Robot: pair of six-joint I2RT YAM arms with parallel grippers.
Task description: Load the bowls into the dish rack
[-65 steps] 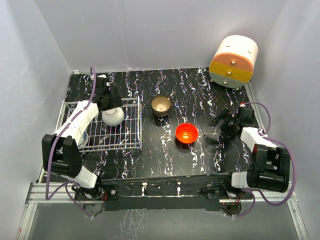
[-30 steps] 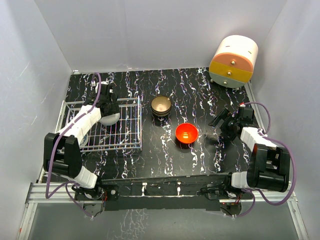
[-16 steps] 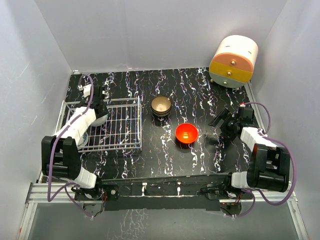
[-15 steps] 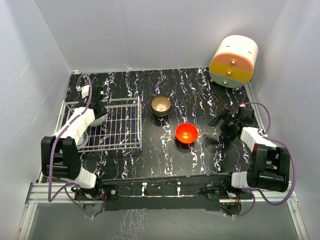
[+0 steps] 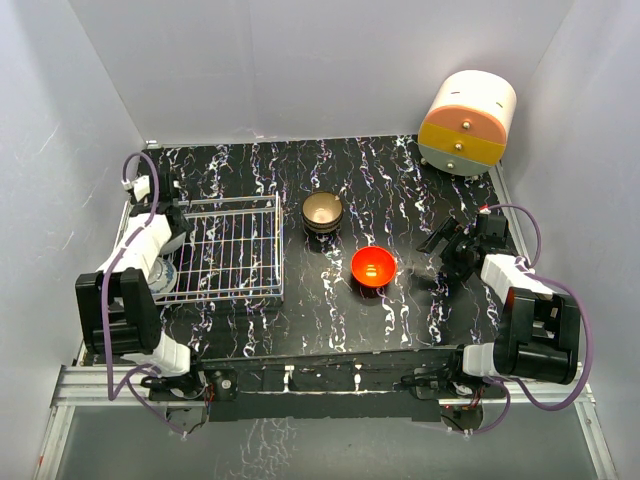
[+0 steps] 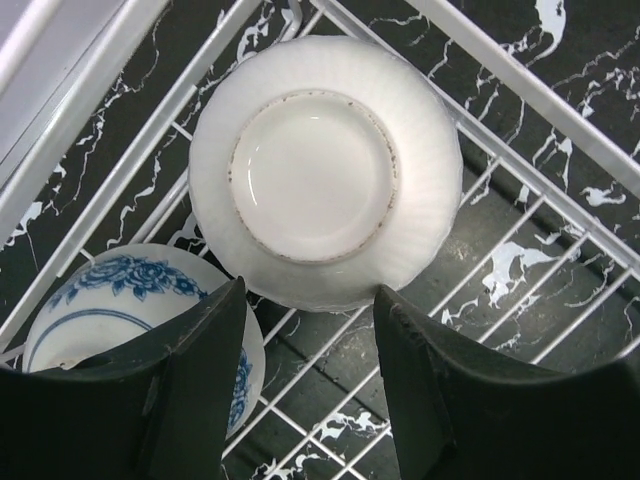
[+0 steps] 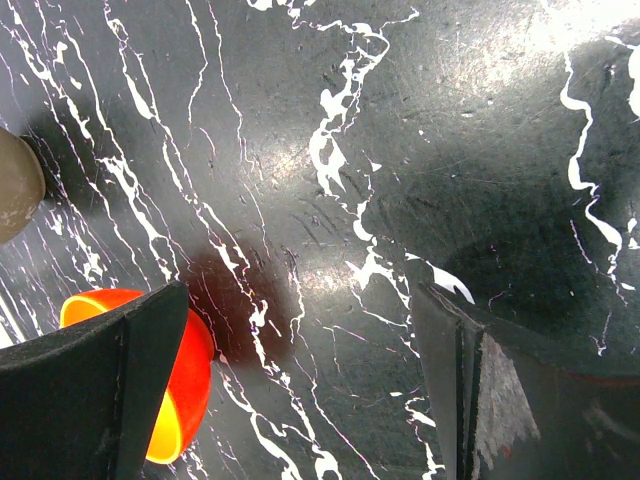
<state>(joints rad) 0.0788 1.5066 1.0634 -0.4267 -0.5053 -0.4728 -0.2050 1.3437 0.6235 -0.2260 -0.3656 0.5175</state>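
Observation:
The dish rack (image 5: 262, 203) stands at the table's left. In the left wrist view a white bowl (image 6: 325, 170) lies in it with its foot toward the camera, on the rack's wires (image 6: 520, 90). A blue-and-white bowl (image 6: 110, 315) sits beside it (image 5: 165, 274). My left gripper (image 6: 310, 298) is part shut, with the white bowl's edge between its fingers. From above, the left arm hides the white bowl. The brown/gold bowl (image 5: 323, 211) and the red-orange bowl (image 5: 373, 267) stand on the table. My right gripper (image 7: 305, 300) hangs open and empty right of the red-orange bowl (image 7: 190, 385).
A round cream-and-orange drawer cabinet (image 5: 467, 122) stands at the back right corner. White walls close in the table on three sides. The rack's left end lies close to the left wall. Dark marbled tabletop (image 7: 330, 150) lies under the right gripper.
The left arm swung left along the rack, and the white bowl went with it from the rack's middle to its left end. Its jaws narrowed. The right arm stayed still.

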